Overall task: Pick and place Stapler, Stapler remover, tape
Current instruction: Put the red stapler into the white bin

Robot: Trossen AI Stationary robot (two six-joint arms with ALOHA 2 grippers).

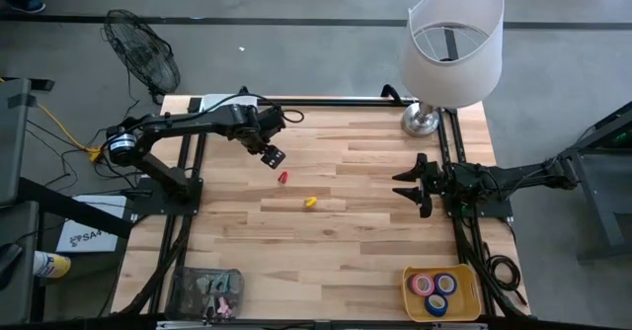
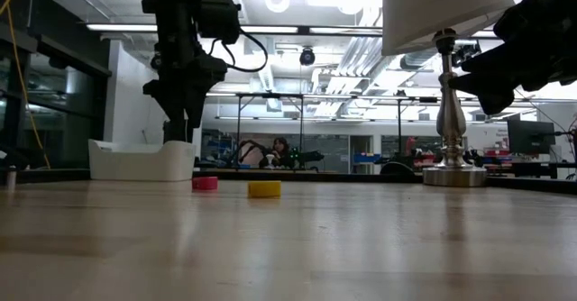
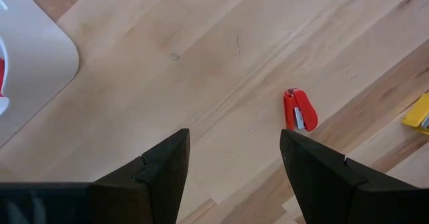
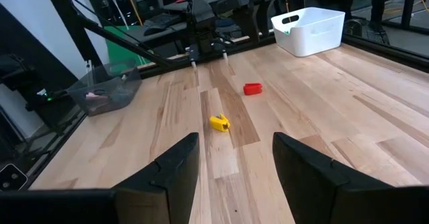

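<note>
just above and left of the red stapler (image 1: 282,177) at centre frame, the left gripper (image 1: 274,156) hangs with fingers spread and empty, seemingly lined up for a grab, while the right gripper (image 1: 407,185), also spread, waits at right.

bright even overhead ceiling light, soft shadows, blurred low-view foreground table (image 2: 288,256)

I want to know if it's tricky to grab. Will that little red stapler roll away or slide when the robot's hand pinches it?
The small red plastic stapler probably won't roll: it lies flat on the wooden table and looks blocky, not round. It seems light and smooth, so it might skid or twist if the open left hand, now above and beside it, closes off-centre.
</note>
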